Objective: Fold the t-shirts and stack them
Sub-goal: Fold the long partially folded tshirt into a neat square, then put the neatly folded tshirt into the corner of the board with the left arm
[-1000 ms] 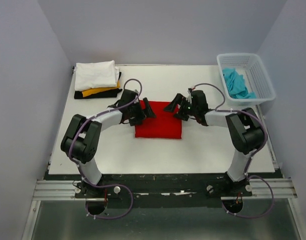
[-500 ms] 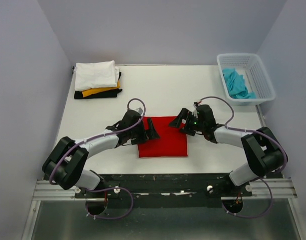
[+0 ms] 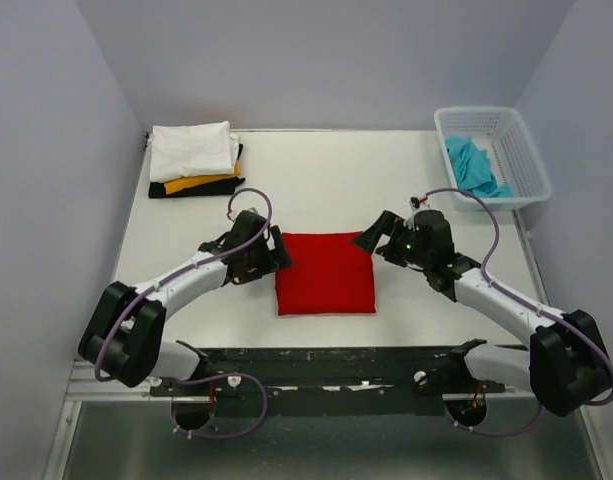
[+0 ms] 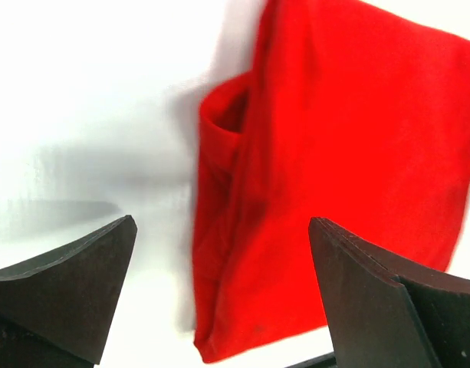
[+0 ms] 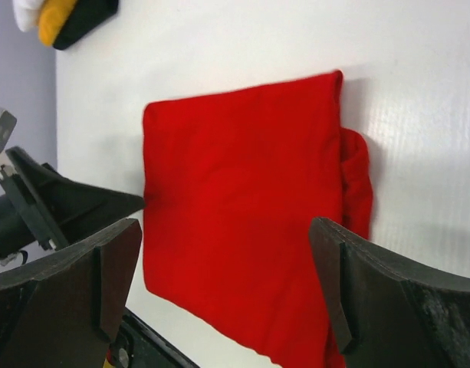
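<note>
A folded bright red t-shirt (image 3: 324,272) lies flat on the white table, near its front edge. It also shows in the left wrist view (image 4: 334,169) and in the right wrist view (image 5: 242,215). My left gripper (image 3: 278,252) is open and empty at the shirt's left edge. My right gripper (image 3: 374,240) is open and empty at the shirt's upper right corner. A turquoise t-shirt (image 3: 473,166) lies crumpled in the basket. Folded white (image 3: 192,150), yellow-orange (image 3: 196,182) and black (image 3: 176,191) t-shirts are stacked at the back left.
A white plastic lattice basket (image 3: 526,160) stands at the back right corner. The table's front edge (image 3: 326,348) runs just below the red shirt. Grey walls close in the back and sides.
Both arms have drawn back towards the front and apart, off the red shirt to its sides. The red shirt now lies a little nearer the front edge, uncovered.
</note>
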